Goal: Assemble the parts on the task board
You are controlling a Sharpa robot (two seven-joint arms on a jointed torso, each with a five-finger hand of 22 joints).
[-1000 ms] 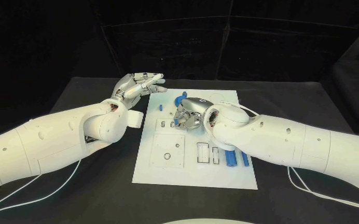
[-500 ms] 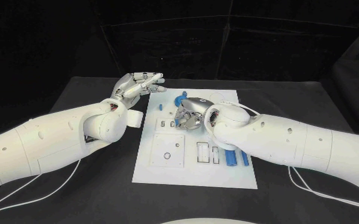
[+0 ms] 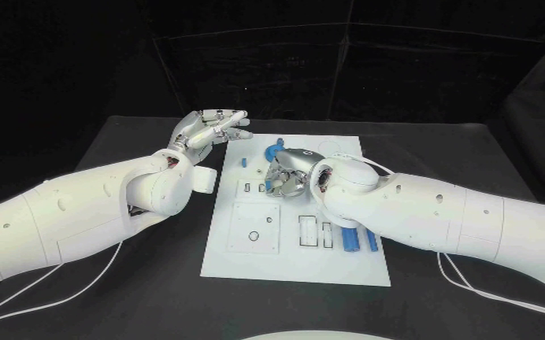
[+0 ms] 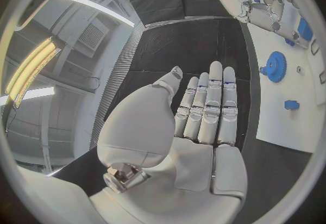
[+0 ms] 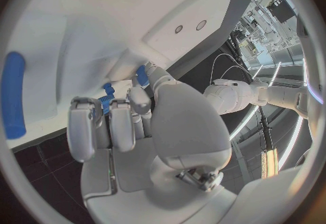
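The white task board (image 3: 295,265) lies in the middle of the black table. My right hand (image 3: 287,175) hangs over its upper middle with fingers curled down; in the right wrist view its fingertips (image 5: 139,96) pinch a small blue part (image 5: 142,75). My left hand (image 3: 211,129) hovers off the board's far left corner, fingers straight and apart, holding nothing; the left wrist view shows the same flat palm (image 4: 204,120). A blue gear (image 3: 272,151) (image 4: 276,66) and a small blue piece (image 3: 244,163) (image 4: 292,105) sit near the board's far edge.
Two blue cylinders (image 3: 360,240) lie side by side on the board's right part, next to narrow rectangular slots (image 3: 309,231). A square recess with a hole (image 3: 256,226) takes up the board's left part. Bare black table (image 3: 136,293) surrounds the board.
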